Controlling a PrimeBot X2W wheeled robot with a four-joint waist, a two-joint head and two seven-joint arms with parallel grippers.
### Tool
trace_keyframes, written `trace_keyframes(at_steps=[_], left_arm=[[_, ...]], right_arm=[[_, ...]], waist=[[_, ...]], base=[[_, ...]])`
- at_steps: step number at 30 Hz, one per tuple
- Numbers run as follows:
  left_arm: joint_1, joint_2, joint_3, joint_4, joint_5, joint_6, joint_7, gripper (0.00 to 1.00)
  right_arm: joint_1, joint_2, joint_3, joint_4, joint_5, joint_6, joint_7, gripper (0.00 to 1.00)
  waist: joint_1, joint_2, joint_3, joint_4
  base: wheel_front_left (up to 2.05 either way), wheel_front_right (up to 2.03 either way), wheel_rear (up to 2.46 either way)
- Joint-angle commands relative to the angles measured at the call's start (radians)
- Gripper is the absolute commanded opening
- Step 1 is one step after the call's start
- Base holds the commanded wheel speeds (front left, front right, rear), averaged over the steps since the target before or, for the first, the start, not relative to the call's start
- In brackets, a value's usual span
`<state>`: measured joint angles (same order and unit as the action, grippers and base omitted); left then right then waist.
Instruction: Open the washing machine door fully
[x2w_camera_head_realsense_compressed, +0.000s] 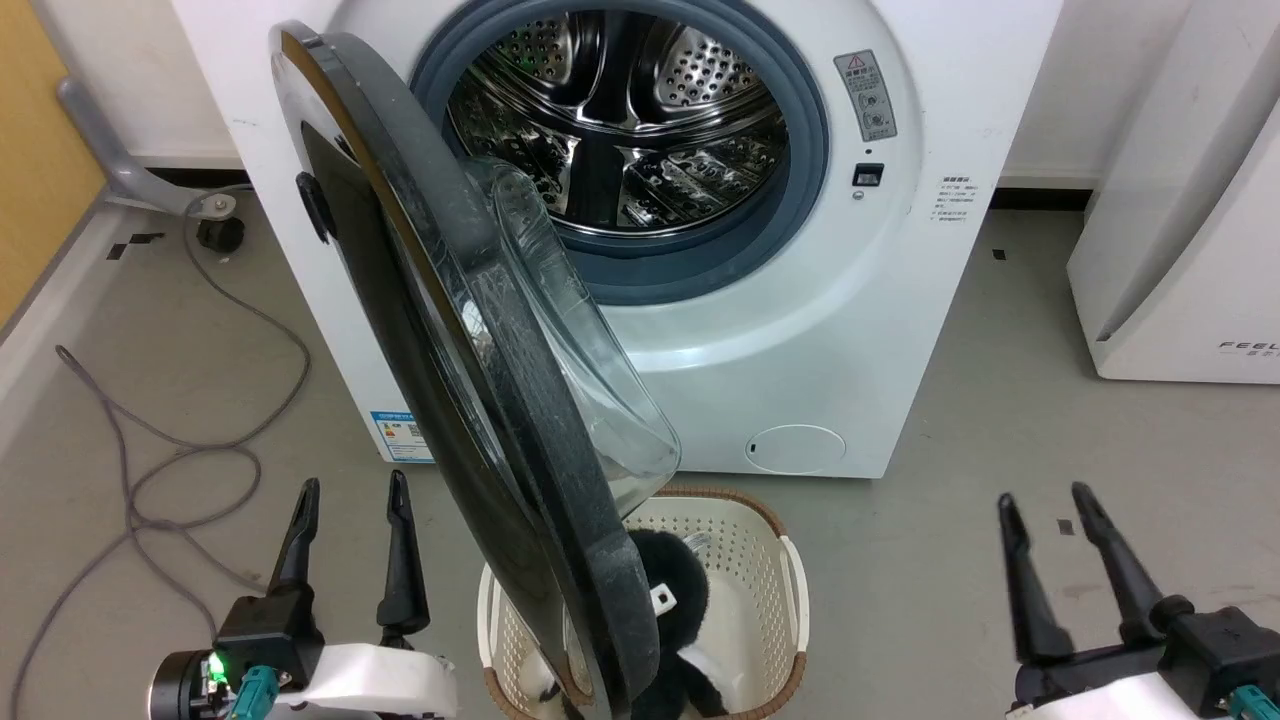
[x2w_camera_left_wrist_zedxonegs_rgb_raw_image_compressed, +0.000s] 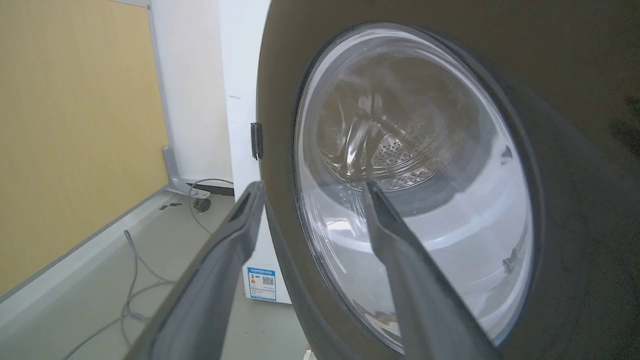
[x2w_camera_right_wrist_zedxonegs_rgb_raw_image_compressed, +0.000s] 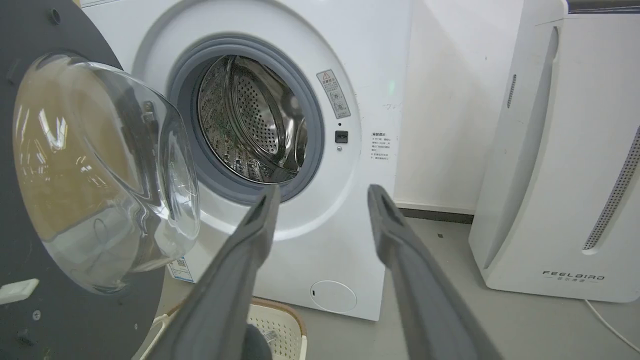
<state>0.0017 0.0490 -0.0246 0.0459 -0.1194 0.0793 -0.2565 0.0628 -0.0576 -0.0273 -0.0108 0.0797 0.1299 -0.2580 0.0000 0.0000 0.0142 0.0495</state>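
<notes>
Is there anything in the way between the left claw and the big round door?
Nothing visible is in the way. The left claw is open and points at the glossy outer side of the washing machine door, with no object between them. I cannot tell whether a finger touches it.

I am in a laundry or utility room: a white washing machine (x2w_camera_head_realsense_compressed: 900, 300) stands on grey floor (x2w_camera_head_realsense_compressed: 1000, 450), a laundry basket (x2w_camera_head_realsense_compressed: 792, 570) before it, loose cable (x2w_camera_head_realsense_compressed: 300, 370) and another white appliance (x2w_camera_head_realsense_compressed: 1180, 250) nearby.

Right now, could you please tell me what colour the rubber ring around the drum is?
The rubber ring is blue-grey, clearest in the head view.
</notes>
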Motion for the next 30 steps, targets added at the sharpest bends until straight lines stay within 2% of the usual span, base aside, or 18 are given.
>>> trace_keyframes(at_steps=[1, 4, 5, 7, 12, 18, 24, 30], left_arm=[[0.009, 0.001, 0.001, -0.001, 0.005, 0.001, -0.005, 1.0], [0.006, 0.001, 0.005, -0.004, 0.004, 0.003, -0.005, 1.0], [0.005, 0.001, 0.006, -0.005, 0.002, 0.002, -0.005, 0.53], [-0.001, 0.001, 0.013, -0.021, -0.001, 0.005, -0.005, 0.0], [-0.031, 0.001, 0.062, -0.081, -0.012, 0.017, -0.005, 0.0], [-0.089, 0.001, 0.063, -0.206, 0.016, -0.014, -0.005, 0.0], [-0.129, 0.001, -0.02, -0.349, 0.02, -0.037, -0.005, 0.0], [-0.152, 0.001, -0.168, -0.429, 0.034, -0.073, -0.005, 0.0]], right_arm=[[0.012, 0.006, -0.002, 0.002, -0.004, 0.001, -0.004, 1.0], [0.011, 0.007, -0.004, 0.004, 0.003, 0.001, -0.004, 1.0], [0.011, 0.007, -0.003, 0.005, 0.005, 0.001, -0.004, 1.0], [0.009, 0.007, -0.001, 0.006, 0.006, 0.001, -0.004, 1.0], [0.006, 0.007, -0.001, 0.001, 0.006, 0.001, -0.004, 1.0], [0.015, 0.007, -0.005, -0.004, 0.019, 0.001, -0.004, 1.0], [0.02, 0.007, 0.005, -0.003, 0.028, 0.001, -0.004, 1.0], [0.016, 0.007, 0.012, 0.003, 0.032, 0.001, -0.004, 1.0]], waist=[[0.0, 0.0, 0.0, 0.0], [0.0, 0.0, 0.0, 0.002], [0.0, 0.0, 0.0, 0.003], [0.0, 0.0, 0.0, 0.004], [0.0, 0.0, 0.0, 0.007], [0.0, 0.0, -0.004, 0.012], [0.0, 0.0, -0.004, 0.011], [0.0, 0.0, -0.001, 0.01]], base=[[0.0, 0.0, 0.0], [0.0, 0.0, 0.0], [0.0, 0.0, 0.0], [0.0, 0.0, 0.0], [0.0, 0.0, 0.0], [0.0, 0.0, 0.0], [0.0, 0.0, 0.0], [0.0, 0.0, 0.0]])
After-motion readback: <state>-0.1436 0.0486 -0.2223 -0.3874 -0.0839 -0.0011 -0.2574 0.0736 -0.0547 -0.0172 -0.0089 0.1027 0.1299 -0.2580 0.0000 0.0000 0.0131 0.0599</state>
